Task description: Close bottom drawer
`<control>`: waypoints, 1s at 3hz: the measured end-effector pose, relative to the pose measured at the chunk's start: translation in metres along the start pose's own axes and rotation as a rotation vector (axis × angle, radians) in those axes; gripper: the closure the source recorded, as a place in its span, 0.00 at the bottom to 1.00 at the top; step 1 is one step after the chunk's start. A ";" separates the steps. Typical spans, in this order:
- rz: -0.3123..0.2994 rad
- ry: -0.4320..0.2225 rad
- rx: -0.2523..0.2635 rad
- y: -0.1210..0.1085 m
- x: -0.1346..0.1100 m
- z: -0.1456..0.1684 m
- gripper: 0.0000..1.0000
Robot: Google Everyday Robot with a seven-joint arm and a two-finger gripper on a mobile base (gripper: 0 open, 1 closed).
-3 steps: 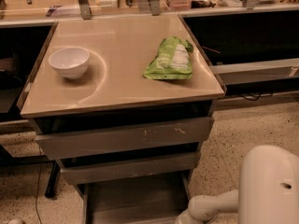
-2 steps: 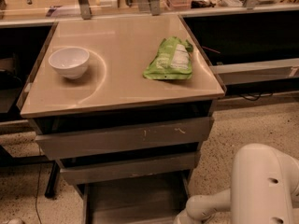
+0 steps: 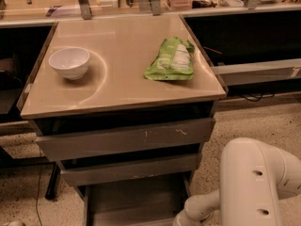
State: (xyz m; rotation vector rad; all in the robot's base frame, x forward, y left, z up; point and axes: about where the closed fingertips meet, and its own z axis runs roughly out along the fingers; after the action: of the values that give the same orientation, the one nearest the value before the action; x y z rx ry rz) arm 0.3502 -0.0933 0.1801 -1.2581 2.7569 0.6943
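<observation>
The cabinet has three grey drawers under a tan top. The bottom drawer (image 3: 136,199) is the narrowest and stands pulled out, with its shallow grey tray showing; its flat front is cut off by the lower edge of the view. My white arm (image 3: 254,182) fills the lower right, and its forearm (image 3: 197,211) reaches down and left beside the tray's right side. My gripper is out of view below the frame edge.
The top drawer (image 3: 127,138), with white scratch marks, and the middle drawer (image 3: 129,169) stand slightly out. A white bowl (image 3: 69,62) and a green snack bag (image 3: 171,60) lie on the cabinet top (image 3: 117,91). Speckled floor (image 3: 254,121) lies to the right, and dark shelving behind.
My arm has shifted left, toward the cabinet, and takes up more of the lower right. The drawers, bowl and bag have not moved.
</observation>
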 end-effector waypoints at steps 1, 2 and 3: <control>0.000 0.000 0.000 0.000 0.000 0.000 0.59; 0.000 0.000 0.000 0.000 0.000 0.000 0.36; 0.000 0.000 0.000 0.000 0.000 0.000 0.13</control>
State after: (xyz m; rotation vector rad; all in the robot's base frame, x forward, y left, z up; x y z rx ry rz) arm 0.3501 -0.0932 0.1801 -1.2581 2.7569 0.6945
